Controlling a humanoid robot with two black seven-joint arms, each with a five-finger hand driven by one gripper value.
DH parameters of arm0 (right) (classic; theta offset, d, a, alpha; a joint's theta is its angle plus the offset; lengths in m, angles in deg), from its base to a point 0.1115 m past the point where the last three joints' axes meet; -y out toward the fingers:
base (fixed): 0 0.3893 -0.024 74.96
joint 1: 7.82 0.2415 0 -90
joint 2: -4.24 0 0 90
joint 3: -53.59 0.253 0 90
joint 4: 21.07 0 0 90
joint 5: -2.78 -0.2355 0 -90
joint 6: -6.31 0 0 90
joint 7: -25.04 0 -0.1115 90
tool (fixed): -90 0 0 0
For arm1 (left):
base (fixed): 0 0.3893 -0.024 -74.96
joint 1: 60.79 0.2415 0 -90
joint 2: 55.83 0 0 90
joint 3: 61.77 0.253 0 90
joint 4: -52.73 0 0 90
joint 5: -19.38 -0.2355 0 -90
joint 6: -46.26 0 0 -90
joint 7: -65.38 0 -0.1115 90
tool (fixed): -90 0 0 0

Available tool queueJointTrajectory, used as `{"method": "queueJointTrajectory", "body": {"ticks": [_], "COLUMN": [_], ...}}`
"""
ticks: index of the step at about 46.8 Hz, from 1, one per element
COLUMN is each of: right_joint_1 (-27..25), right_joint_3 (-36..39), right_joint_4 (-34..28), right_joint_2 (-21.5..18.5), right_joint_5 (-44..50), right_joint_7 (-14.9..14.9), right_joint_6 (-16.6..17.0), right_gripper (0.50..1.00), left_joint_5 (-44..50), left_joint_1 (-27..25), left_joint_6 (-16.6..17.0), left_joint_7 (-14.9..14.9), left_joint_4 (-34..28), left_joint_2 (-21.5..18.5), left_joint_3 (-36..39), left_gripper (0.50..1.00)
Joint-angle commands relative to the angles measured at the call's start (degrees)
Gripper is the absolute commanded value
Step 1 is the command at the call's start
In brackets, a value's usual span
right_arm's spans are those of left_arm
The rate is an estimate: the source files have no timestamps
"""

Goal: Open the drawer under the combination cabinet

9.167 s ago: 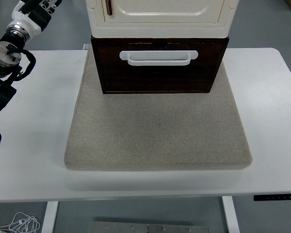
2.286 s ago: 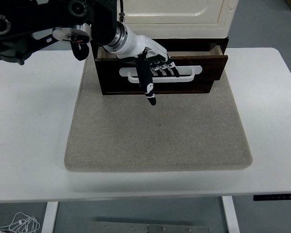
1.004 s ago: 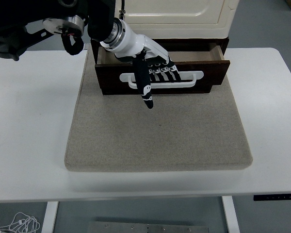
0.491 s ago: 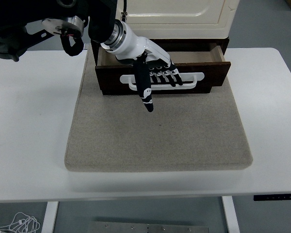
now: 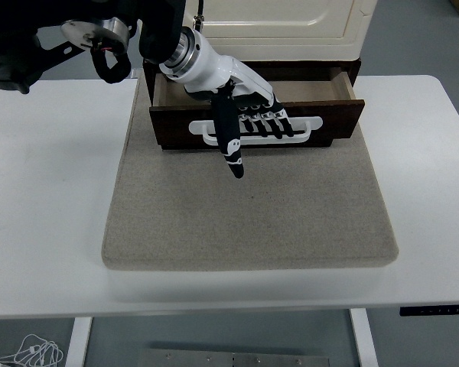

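Observation:
A cream combination cabinet (image 5: 275, 19) stands on a dark brown drawer unit at the back of the table. Its drawer (image 5: 338, 121) is pulled partly out, and the inside shows behind the front panel. A white bar handle (image 5: 312, 128) runs across the drawer front. My left hand (image 5: 252, 128) reaches in from the upper left. Its four fingers (image 5: 271, 122) are hooked through the handle, and the black thumb (image 5: 231, 149) points down in front of the drawer. The right arm is out of view.
The cabinet stands on a grey felt mat (image 5: 245, 218) that covers the middle of the white table (image 5: 46, 199). My left forearm (image 5: 84, 30) crosses above the table's back left corner.
The drawer has slid out toward the table's near edge, from closed to partly open. My left hand came in from the left, hooked the handle and moved nearer with it.

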State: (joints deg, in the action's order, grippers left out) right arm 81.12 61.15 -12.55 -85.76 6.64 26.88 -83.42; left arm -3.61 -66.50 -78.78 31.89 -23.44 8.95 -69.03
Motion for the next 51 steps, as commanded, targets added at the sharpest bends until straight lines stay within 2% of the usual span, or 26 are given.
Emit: {"method": "queueJointTrajectory", "body": {"ticks": [1,8,19,25,31,38,42,46,51], "right_joint_1": [0.00,0.00,0.00,0.00,0.00,0.00,0.00,0.00,0.00], "right_joint_3": [0.00,0.00,0.00,0.00,0.00,0.00,0.00,0.00,0.00], "right_joint_4": [0.00,0.00,0.00,0.00,0.00,0.00,0.00,0.00,0.00], "right_joint_2": [0.00,0.00,0.00,0.00,0.00,0.00,0.00,0.00,0.00], "right_joint_5": [0.01,0.01,0.01,0.01,0.01,0.01,0.01,0.01,0.01], "right_joint_7": [0.00,0.00,0.00,0.00,0.00,0.00,0.00,0.00,0.00], "right_joint_6": [0.00,0.00,0.00,0.00,0.00,0.00,0.00,0.00,0.00], "right_gripper": [0.926,0.926,0.926,0.926,0.926,0.926,0.926,0.926,0.926], "left_joint_5": [-0.04,-0.04,-0.21,-0.65,-0.92,-0.83,-0.83,-0.65,-0.04], "left_joint_1": [0.00,0.17,0.53,0.18,-2.63,-6.85,-7.82,-8.52,-8.61], "left_joint_6": [0.04,0.04,0.41,3.66,8.32,16.13,23.95,33.26,41.80], "left_joint_7": [0.00,0.26,1.58,6.32,13.52,22.58,26.89,29.18,30.32], "left_joint_4": [-0.04,-0.30,-0.56,1.01,3.56,9.27,12.79,16.30,21.75], "left_joint_2": [-0.18,-0.27,1.14,4.48,4.83,4.04,3.78,2.64,1.23], "left_joint_3": [-0.73,-5.65,-21.90,-30.69,-35.62,-37.82,-39.67,-40.46,-40.55], "left_gripper": [1.000,1.000,1.000,1.000,1.000,1.000,1.000,1.000,1.000]}}
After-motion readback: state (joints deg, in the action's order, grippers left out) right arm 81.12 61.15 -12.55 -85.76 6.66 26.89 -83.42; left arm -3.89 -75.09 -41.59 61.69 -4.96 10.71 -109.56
